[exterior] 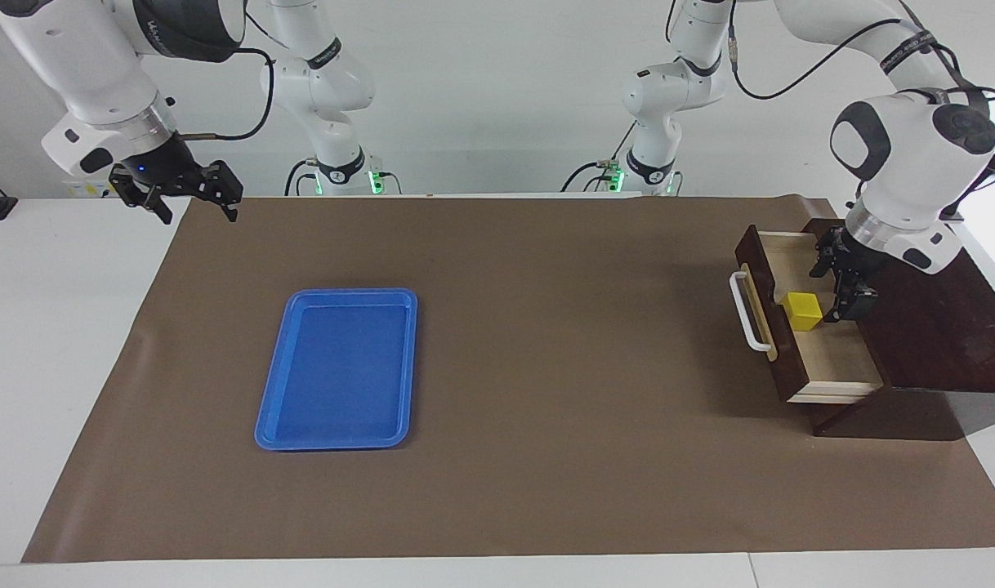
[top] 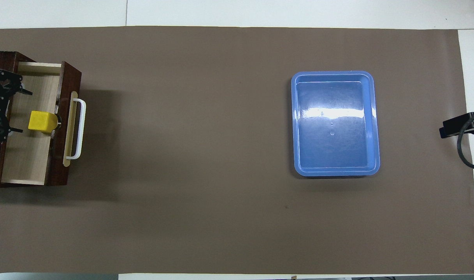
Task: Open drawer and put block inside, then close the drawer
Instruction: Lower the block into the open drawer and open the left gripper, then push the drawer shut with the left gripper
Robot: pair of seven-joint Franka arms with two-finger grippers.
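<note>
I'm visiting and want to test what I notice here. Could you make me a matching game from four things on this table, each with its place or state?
Things:
1. block
2. drawer
3. tray
4. left gripper

Places or states:
A. pulled out of its dark box
B. empty, on the brown mat toward the right arm's end
C. open, above the drawer beside the block
D. lying in the drawer, let go

Pairs: 1-D, 2-A, 3-B, 4-C

A robotics lab: two white arms point(exterior: 326, 82) bolted at a white table's point(exterior: 56, 327) edge, brown mat point(exterior: 546, 367), bare wall, trailing cables.
</note>
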